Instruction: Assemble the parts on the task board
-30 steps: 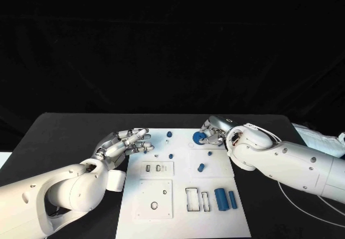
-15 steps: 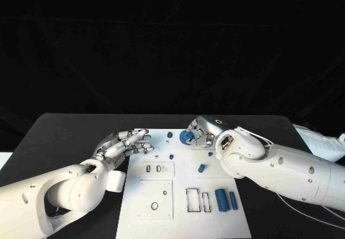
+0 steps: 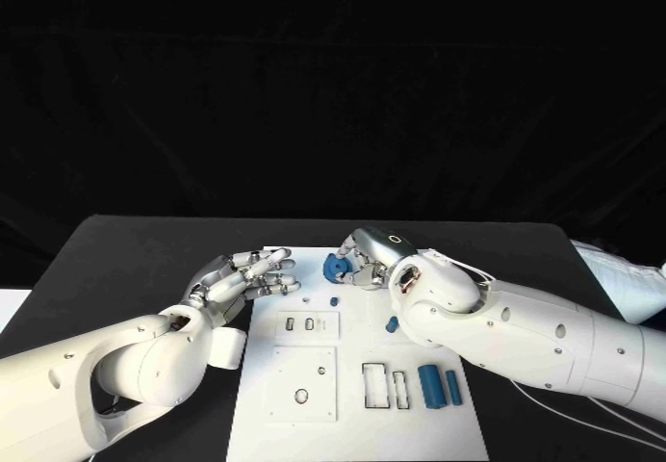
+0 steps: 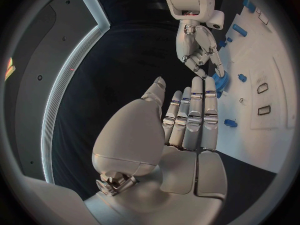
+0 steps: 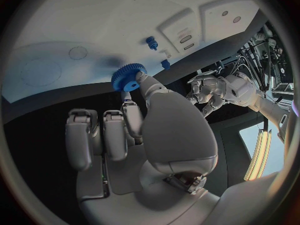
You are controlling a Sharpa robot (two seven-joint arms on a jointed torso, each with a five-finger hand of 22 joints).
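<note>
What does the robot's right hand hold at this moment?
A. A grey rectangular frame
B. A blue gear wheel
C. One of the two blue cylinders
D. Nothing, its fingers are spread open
B. The right hand pinches a toothed blue gear at its fingertips over the far end of the task board, while both blue cylinders lie on the board near its front.

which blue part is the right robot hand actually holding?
The toothed blue gear, pinched in the right robot hand above the task board's far edge. The other blue parts, such as the two cylinders, lie on the board untouched.
</note>
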